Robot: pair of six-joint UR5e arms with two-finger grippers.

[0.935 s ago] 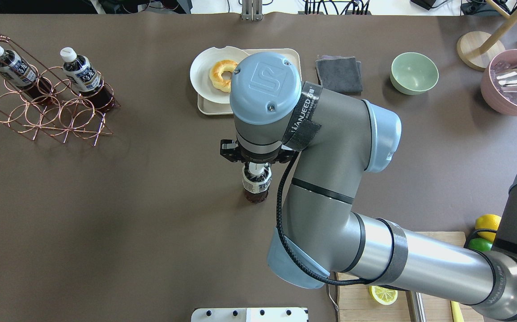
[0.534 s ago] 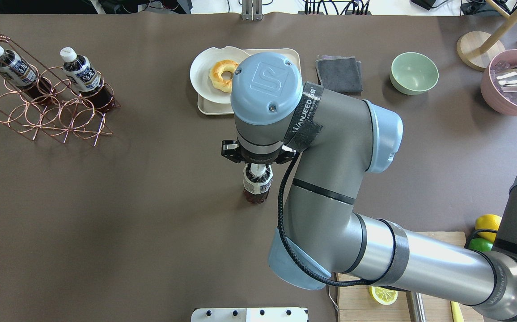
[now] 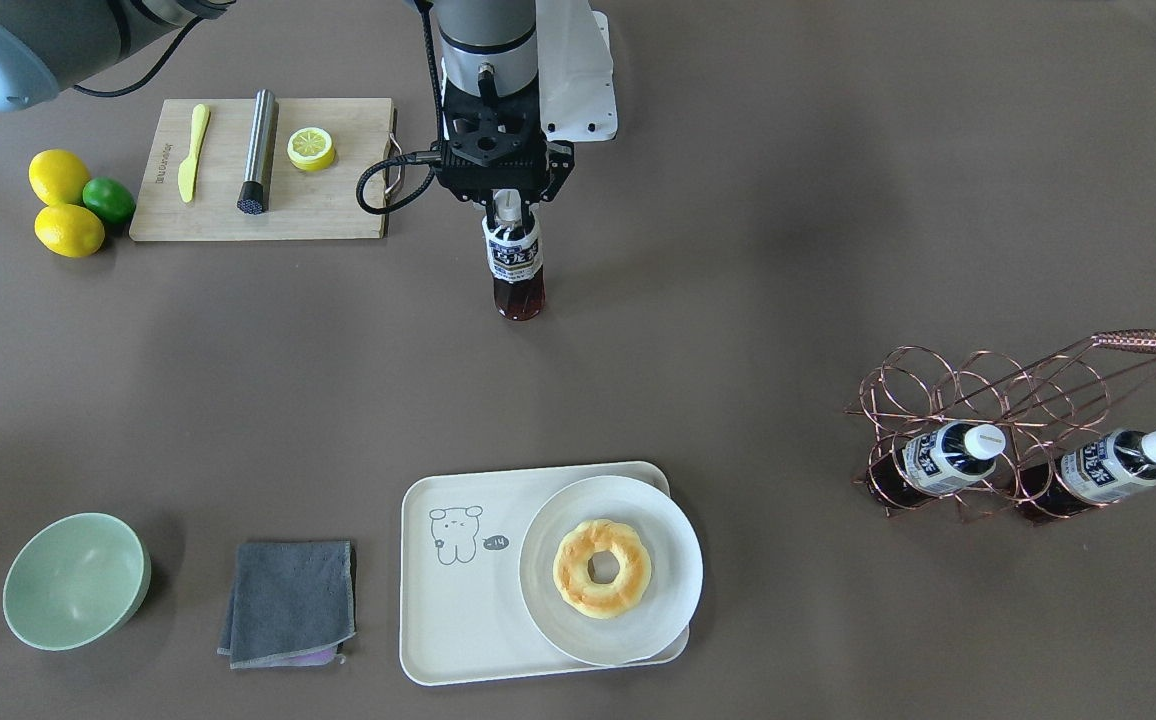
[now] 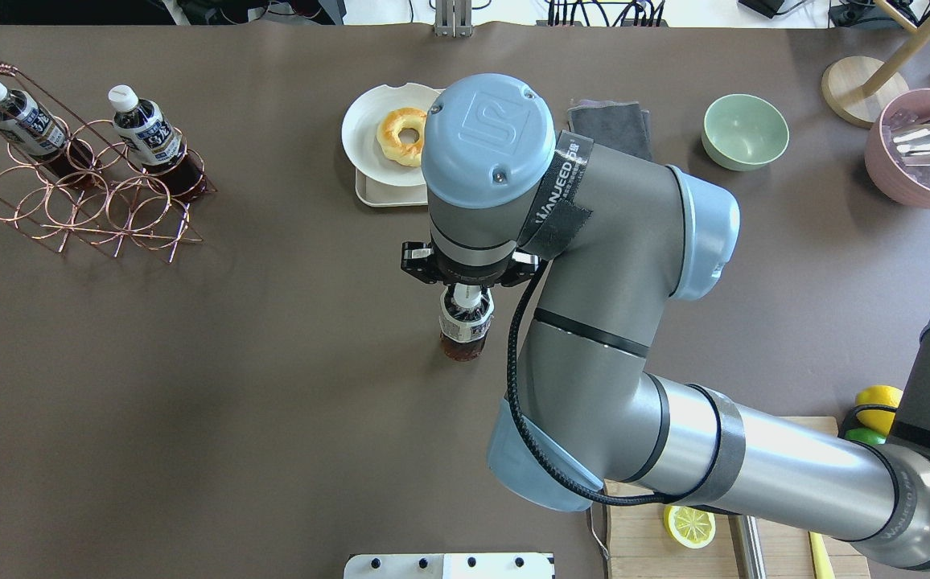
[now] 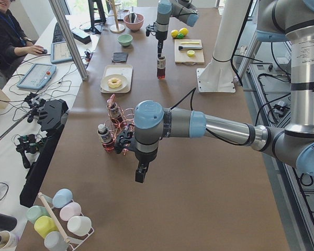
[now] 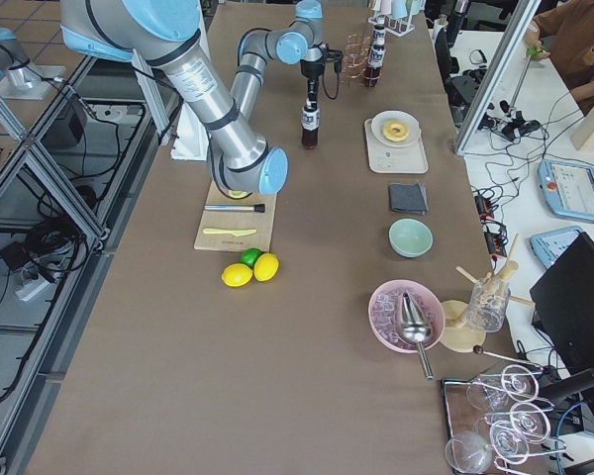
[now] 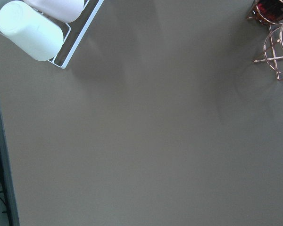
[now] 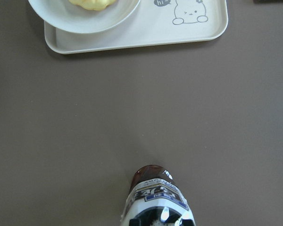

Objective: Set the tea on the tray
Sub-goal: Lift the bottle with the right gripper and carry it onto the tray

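Brown surface point(image 4: 191, 362): right gripper point(image 3: 508, 205) jaws clamp the tea bottle point(image 3: 517, 262), tray point(image 3: 458, 600) at 12 o'clock; left gripper point(image 5: 140, 175) jaws, empty, cannot tell if open or closed.

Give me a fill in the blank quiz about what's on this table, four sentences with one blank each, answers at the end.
1. The tea bottle is held upright by the robot's ___ gripper.
2. The copper wire rack holds ___ other bottles.
3. The drawing on the tray, beside the plate with the doughnut, shows a ___.
4. The bowl next to the grey cloth is pale ___.
Answers: right; two; bear; green.
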